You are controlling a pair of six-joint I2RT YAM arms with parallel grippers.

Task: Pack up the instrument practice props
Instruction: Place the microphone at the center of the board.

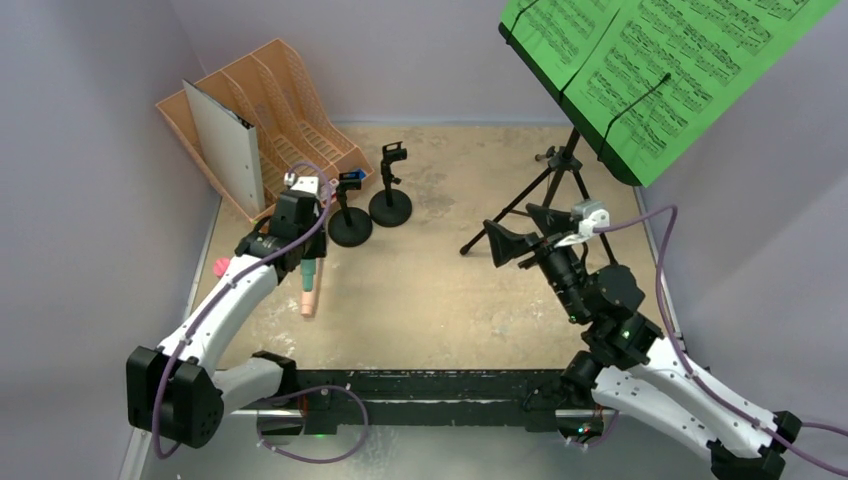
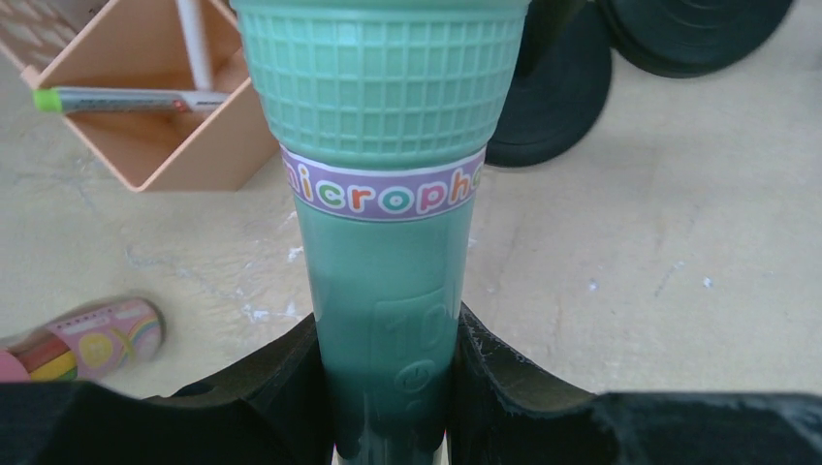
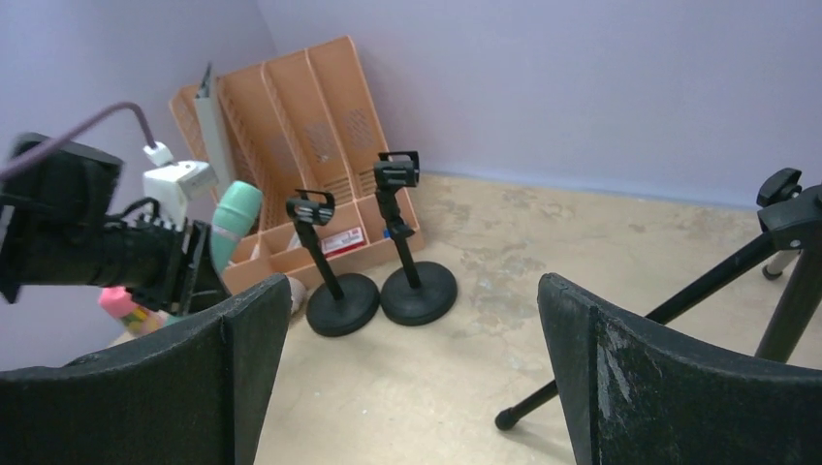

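We count two toy microphones: teal microphone [image 2: 383, 194] clamped in left end effector [image 2: 388, 387], above bench [image 1: 450, 290]; pink microphone [image 2: 97, 339] lying on bench beside it. Two clip poles [image 1: 350, 226] upright, bases side by side, near one orange rack [image 1: 300, 90] holding one grey binder [image 1: 225, 140]. One tripod [image 1: 560, 180] carries green pages [image 1: 660, 60]. Right end effector [image 3: 407, 291] gaping wide, empty, near tripod.

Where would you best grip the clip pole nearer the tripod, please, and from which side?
Grip the pole by its thin stem, midway between clip and round base, coming in level from the tripod side. It stands upright, the other pole crowds its far side, and the flat base looks too wide for fingers. The open right gripper probably suits.
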